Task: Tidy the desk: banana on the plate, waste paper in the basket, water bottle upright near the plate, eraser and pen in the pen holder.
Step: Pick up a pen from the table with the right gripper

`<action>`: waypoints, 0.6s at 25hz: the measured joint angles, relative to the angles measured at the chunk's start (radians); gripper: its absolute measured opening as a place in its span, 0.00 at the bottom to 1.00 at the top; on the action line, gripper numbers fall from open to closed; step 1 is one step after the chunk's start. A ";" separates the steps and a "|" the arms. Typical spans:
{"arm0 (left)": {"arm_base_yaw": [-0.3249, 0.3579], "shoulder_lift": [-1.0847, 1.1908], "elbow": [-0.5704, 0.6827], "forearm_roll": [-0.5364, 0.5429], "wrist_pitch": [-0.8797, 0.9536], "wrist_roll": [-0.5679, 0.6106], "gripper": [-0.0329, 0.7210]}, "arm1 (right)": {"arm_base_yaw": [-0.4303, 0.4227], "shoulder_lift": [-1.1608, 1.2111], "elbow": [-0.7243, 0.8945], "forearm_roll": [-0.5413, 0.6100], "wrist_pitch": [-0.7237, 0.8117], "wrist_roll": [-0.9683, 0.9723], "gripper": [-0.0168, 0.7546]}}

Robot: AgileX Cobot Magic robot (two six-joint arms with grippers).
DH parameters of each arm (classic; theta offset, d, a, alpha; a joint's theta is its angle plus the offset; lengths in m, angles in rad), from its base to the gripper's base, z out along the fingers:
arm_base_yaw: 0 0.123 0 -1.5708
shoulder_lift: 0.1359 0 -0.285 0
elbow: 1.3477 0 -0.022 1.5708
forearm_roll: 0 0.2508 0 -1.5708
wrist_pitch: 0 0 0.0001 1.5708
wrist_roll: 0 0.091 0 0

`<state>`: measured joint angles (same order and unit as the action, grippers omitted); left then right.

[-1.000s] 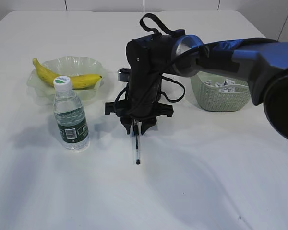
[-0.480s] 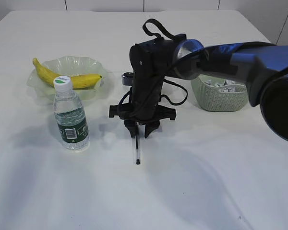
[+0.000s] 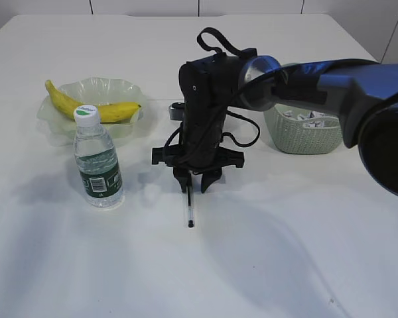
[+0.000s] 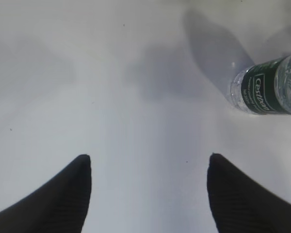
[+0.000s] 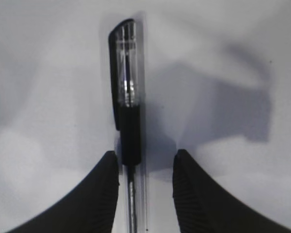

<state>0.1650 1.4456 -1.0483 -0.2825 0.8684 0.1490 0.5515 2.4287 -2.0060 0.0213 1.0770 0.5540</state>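
We see the right end effector (image 3: pixel 196 186) pointing straight down at the counter (image 3: pixel 285 252), over the far end of the pen (image 3: pixel 189 211). In the right wrist view the pen (image 5: pixel 128 121) runs between the two fingers (image 5: pixel 99 194), hard against the left one with a gap to the right one. We can't tell if it's pinched; the jaws look partly parted, not clamped. In the exterior view the pen appears to lie flat on the counter, its near tip sticking out toward the camera.

Using the pen as reference:
- bottle (image 3: pixel 98 165) stands upright to its left, white cap on, well apart.
- plate (image 3: pixel 93 93) sits behind and left of it, just past the bottle, with the banana (image 3: pixel 86 109) lying across it.
- basket (image 3: pixel 304 136) is behind and right of it, white crumpled paper (image 3: pixel 308 118) inside, partly hidden by the right arm.
- a small dark shape near the plate's right edge is part of the right arm's wrist.

Left end effector (image 4: pixel 148 167): fingers (image 4: pixel 68 194) spread wide and released, nothing between them, bare counter (image 4: pixel 87 73) beneath. The bottle's green label (image 4: pixel 266 92) shows at the upper right of that view.
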 joint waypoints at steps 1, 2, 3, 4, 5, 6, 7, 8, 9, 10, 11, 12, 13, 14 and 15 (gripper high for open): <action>0.000 0.000 0.000 0.000 -0.002 0.000 0.74 | 0.000 0.000 0.000 0.000 0.004 0.000 0.39; 0.000 0.000 0.000 0.000 -0.004 0.000 0.74 | 0.000 0.000 0.000 0.000 0.006 0.000 0.39; 0.000 0.000 0.000 0.000 -0.004 0.000 0.74 | 0.000 0.000 0.000 0.000 0.012 0.000 0.39; 0.000 0.000 0.000 0.000 -0.006 0.000 0.74 | 0.000 0.000 0.000 0.000 0.014 -0.002 0.39; 0.000 0.000 0.000 0.000 -0.009 0.000 0.74 | 0.000 0.002 0.000 0.000 0.021 -0.004 0.39; 0.000 0.000 0.000 0.000 -0.011 0.000 0.74 | 0.000 0.006 -0.002 0.000 0.027 -0.009 0.39; 0.000 0.000 0.000 0.000 -0.013 0.000 0.74 | 0.000 0.009 -0.003 0.000 0.032 -0.011 0.39; 0.000 0.000 0.000 0.000 -0.013 0.000 0.74 | 0.000 0.009 -0.005 0.000 0.034 -0.012 0.39; 0.000 0.000 0.000 0.000 -0.013 0.000 0.74 | 0.000 0.009 -0.005 0.000 0.034 -0.013 0.39; 0.000 0.000 0.000 0.000 -0.013 0.000 0.74 | 0.000 0.009 -0.005 0.000 0.034 -0.014 0.39; 0.000 0.000 0.000 0.000 -0.013 0.000 0.74 | 0.000 0.009 -0.005 0.000 0.034 -0.014 0.39; 0.000 0.000 0.000 0.000 -0.013 0.000 0.74 | 0.000 0.009 -0.006 0.002 0.036 -0.015 0.39; 0.000 0.000 0.000 0.000 -0.013 0.000 0.74 | 0.000 0.009 -0.006 0.002 0.036 -0.015 0.38; 0.000 0.000 0.000 0.000 -0.013 0.000 0.74 | 0.000 0.010 -0.007 0.002 0.036 -0.015 0.37; 0.000 0.000 0.000 0.000 -0.013 0.000 0.74 | 0.000 0.010 -0.007 0.002 0.036 -0.015 0.34</action>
<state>0.1650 1.4456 -1.0483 -0.2825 0.8558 0.1490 0.5515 2.4390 -2.0133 0.0234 1.1134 0.5387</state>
